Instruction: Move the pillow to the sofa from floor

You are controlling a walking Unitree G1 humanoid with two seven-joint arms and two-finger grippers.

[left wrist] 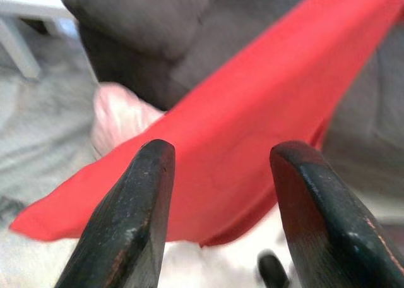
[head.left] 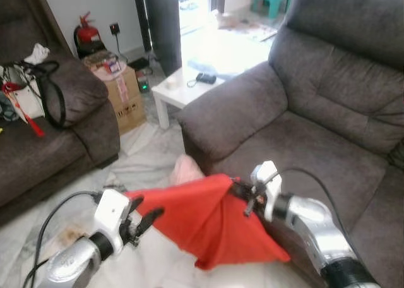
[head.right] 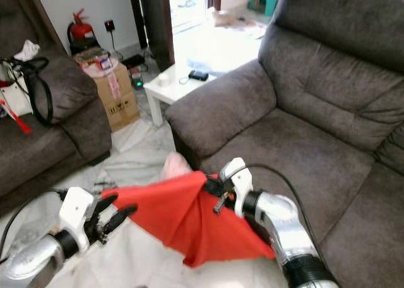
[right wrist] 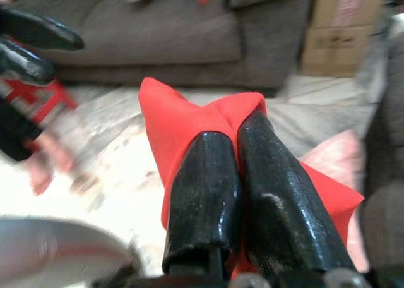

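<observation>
A red pillow [head.left: 211, 222] is held off the floor, stretched between the two arms in front of the sofa [head.left: 328, 130]. Its upper corner is pinched by the right gripper [right wrist: 237, 133], whose two black fingers are pressed together on the red fabric just before the edge of the sofa seat. The left gripper [head.left: 144, 218] is seen at the pillow's other end with its fingers [left wrist: 132, 218] spread apart, the red cloth lying just beyond their tips; whether it is touched cannot be told. A pale pink object [head.left: 187, 171] is seen on the floor behind the pillow, against the sofa's base. Farther off, a white low table [head.left: 189, 89] is placed beside the sofa arm, with a cardboard box [head.left: 123, 89] and a red fire extinguisher [head.left: 87, 34] near the wall. A second sofa [head.left: 50, 136], carrying bags, is seen on the left.
</observation>
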